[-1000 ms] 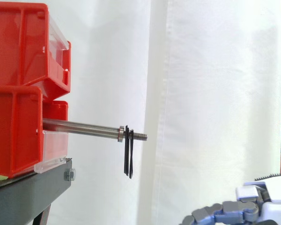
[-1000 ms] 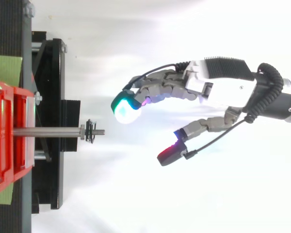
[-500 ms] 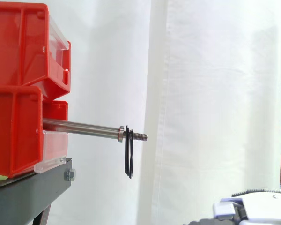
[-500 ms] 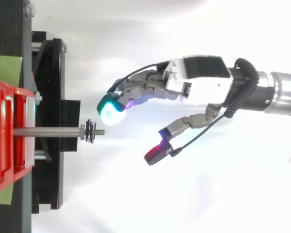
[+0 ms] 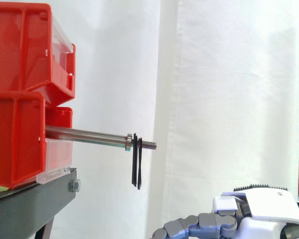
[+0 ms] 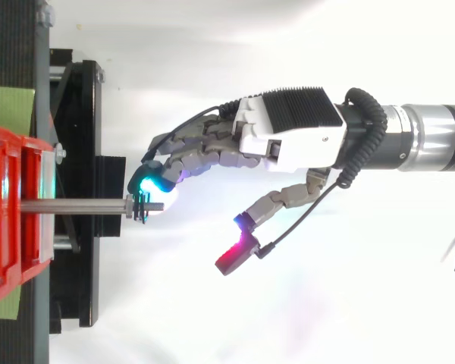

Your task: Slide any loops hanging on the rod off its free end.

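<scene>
A steel rod (image 5: 89,135) sticks out level from the red bins towards the right and ends in a threaded tip. Two thin black loops (image 5: 136,164) hang side by side just past a metal collar, close to that free end. In the top view the loops (image 6: 141,206) show as a small dark bunch on the rod (image 6: 76,205). My hand (image 6: 288,140) reaches in from the right, open, its fingers gently bent. Its glowing fingertips (image 6: 153,186) lie right beside the rod's tip from above. In the side view the hand (image 5: 259,214) sits lower than the rod, below and right of the loops.
Stacked red bins (image 5: 20,59) rest on a black stand (image 5: 35,204) at the left, seen from above as a black frame (image 6: 83,114). A white curtain (image 5: 224,99) hangs behind. The thumb's red pad (image 6: 231,260) faces towards the rod.
The hand has travelled left towards the rod's free end, its fingertips now beside the loops in the top view. The loops and rod have not moved.
</scene>
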Controlling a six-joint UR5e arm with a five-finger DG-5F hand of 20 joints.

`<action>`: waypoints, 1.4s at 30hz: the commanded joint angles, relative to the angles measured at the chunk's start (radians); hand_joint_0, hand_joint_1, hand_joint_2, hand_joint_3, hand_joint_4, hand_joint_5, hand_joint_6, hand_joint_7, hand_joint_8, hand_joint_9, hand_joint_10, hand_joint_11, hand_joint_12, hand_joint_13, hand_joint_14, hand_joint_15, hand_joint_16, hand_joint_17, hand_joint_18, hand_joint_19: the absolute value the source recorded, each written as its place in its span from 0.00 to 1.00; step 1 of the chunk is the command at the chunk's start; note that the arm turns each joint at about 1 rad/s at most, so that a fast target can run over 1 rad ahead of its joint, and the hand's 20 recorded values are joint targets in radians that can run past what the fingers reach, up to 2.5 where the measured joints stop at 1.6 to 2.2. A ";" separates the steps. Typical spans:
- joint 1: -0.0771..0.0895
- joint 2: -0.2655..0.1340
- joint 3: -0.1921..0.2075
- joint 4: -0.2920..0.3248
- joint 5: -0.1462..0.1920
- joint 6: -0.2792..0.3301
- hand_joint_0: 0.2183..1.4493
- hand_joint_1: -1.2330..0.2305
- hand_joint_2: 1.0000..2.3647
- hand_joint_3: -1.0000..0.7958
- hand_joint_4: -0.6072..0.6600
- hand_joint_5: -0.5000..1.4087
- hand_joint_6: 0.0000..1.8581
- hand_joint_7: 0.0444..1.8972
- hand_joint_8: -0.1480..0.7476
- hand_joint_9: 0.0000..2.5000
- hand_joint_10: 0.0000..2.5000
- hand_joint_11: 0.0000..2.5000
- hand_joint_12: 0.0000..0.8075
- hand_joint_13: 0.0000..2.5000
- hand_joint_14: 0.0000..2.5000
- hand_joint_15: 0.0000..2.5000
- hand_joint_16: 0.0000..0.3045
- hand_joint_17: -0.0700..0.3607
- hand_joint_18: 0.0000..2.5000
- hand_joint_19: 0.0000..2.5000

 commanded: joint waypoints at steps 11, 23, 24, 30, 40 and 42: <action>-0.032 -0.098 0.150 0.106 -0.068 -0.017 0.28 0.44 0.00 0.28 0.65 0.17 0.27 0.37 0.45 0.26 0.00 0.00 0.37 0.15 0.00 0.00 0.13 0.37 0.15 0.10; -0.062 -0.097 0.150 0.081 -0.126 0.019 0.28 0.44 0.00 0.28 0.66 0.17 0.27 0.38 0.45 0.26 0.00 0.00 0.37 0.15 0.00 0.00 0.13 0.37 0.15 0.10; -0.062 -0.097 0.150 0.081 -0.126 0.019 0.28 0.44 0.00 0.28 0.66 0.18 0.27 0.39 0.45 0.26 0.00 0.00 0.37 0.15 0.00 0.00 0.13 0.37 0.15 0.11; -0.079 -0.092 0.176 0.077 -0.154 0.028 0.28 0.44 0.00 0.28 0.68 0.19 0.27 0.46 0.45 0.26 0.00 0.01 0.37 0.16 0.00 0.00 0.13 0.37 0.15 0.11; -0.095 -0.091 0.205 0.023 -0.177 0.031 0.29 0.42 0.00 0.28 0.67 0.20 0.27 0.53 0.45 0.28 0.00 0.03 0.37 0.16 0.00 0.00 0.13 0.37 0.16 0.11; -0.093 -0.091 0.205 0.023 -0.177 0.031 0.29 0.42 0.00 0.28 0.68 0.20 0.27 0.55 0.45 0.28 0.00 0.03 0.37 0.16 0.00 0.00 0.13 0.36 0.17 0.11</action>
